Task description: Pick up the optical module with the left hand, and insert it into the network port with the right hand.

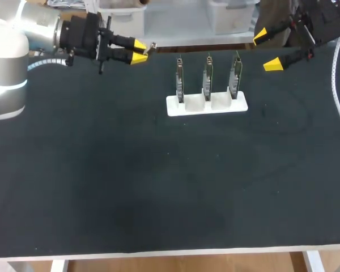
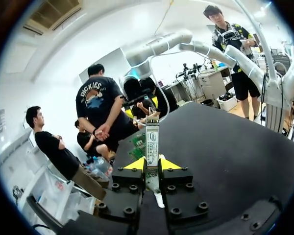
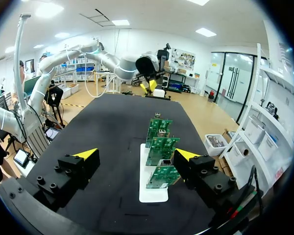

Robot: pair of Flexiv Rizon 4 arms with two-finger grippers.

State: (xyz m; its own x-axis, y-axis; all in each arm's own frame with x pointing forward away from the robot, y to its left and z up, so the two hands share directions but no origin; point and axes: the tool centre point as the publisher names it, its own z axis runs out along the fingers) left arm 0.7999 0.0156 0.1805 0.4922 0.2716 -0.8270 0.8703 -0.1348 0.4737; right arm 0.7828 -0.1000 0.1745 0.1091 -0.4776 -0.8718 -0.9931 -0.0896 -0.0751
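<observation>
Silver metal optical module (image 2: 152, 142) clenched in my left tool (image 1: 139, 51); released right tool (image 1: 267, 50) should grip free end w/o tilt.

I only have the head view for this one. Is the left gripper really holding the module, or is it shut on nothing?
Observer: It holds it. The left wrist view shows the module clamped between the yellow tips of the left gripper, sticking out ahead of them.
Operator: And the right gripper, is anything in it?
Observer: Nothing. Its wrist view shows the right gripper wide open, with the white stand and its green boards ahead, untouched.
</observation>
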